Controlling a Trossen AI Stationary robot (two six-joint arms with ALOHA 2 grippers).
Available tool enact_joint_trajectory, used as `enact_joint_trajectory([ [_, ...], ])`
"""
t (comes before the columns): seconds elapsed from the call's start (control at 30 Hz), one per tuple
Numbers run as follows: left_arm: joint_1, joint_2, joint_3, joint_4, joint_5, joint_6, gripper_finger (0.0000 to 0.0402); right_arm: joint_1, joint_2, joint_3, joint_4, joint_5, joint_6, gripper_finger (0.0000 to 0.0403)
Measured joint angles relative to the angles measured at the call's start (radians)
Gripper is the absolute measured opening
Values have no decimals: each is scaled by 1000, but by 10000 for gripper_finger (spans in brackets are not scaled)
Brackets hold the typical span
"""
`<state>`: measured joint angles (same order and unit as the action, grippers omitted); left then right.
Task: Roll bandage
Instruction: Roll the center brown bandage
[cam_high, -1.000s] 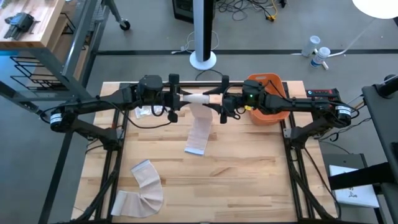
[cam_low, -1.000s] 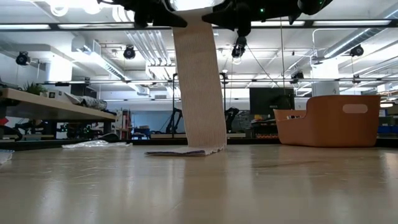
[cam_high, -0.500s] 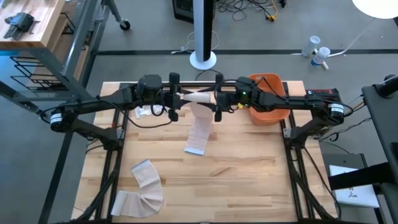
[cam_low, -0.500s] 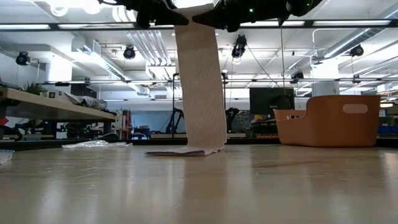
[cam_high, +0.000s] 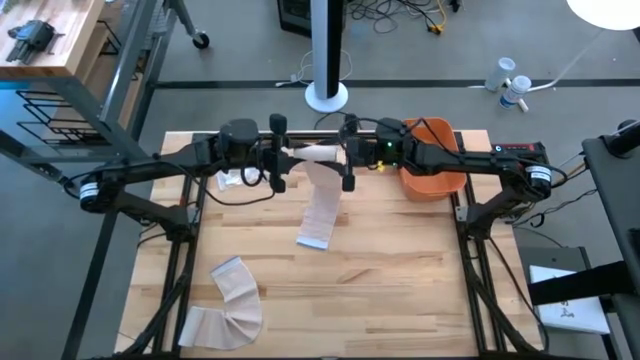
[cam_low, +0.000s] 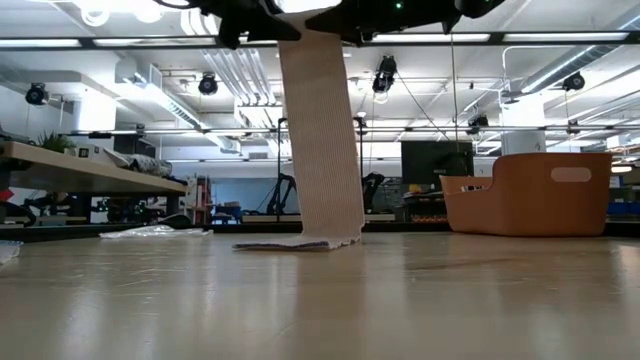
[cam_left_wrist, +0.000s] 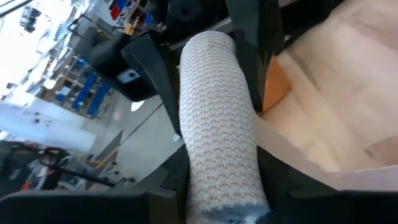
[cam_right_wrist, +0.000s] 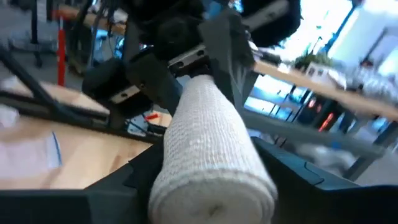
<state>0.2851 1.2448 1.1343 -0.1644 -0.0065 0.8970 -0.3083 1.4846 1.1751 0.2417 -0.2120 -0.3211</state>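
Note:
A white bandage is partly wound into a roll (cam_high: 315, 153), held level high above the table between my two grippers. Its loose tail (cam_low: 320, 130) hangs straight down from the roll, and the tail's end (cam_high: 314, 238) lies flat on the wooden table. My left gripper (cam_high: 283, 156) is shut on the roll's left end, and my right gripper (cam_high: 344, 156) is shut on its right end. The two grippers face each other. My left gripper pinches the roll's left end (cam_left_wrist: 214, 186) between its two fingers (cam_left_wrist: 177, 177), coming level from the table's left, fingers along the roll. The roll is lifted clear and lies level. My right gripper pinches the roll's right end (cam_right_wrist: 211, 186) between its two fingers (cam_right_wrist: 134, 180), coming level from the table's right, fingers along the roll. The tail leaves the roll downward and hangs to the table.
An orange bin (cam_high: 437, 168) stands at the far right of the table, just behind my right arm. A small packet (cam_high: 232, 178) lies under my left arm. Other bandage strips (cam_high: 232, 300) lie at the near left.
My right gripper has shifted a little toward the table's left, closer along the roll, and has turned about its own pointing line. The roll stays aloft, and the tail's end stays on the table.

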Motion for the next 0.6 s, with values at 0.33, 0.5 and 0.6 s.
enact_joint_trajectory([
  [0.33, 0, -3, 0, 7, -35, 44, 114, -51, 2, 38, -44, -127, 450, 224],
  [0.5, -1, -3, 0, 8, -33, 57, 105, -54, 3, 39, -74, -155, 549, 246],
  [0.6, -1, -3, 0, 6, -33, 107, 102, -55, 3, 39, -71, -158, 617, 259],
])
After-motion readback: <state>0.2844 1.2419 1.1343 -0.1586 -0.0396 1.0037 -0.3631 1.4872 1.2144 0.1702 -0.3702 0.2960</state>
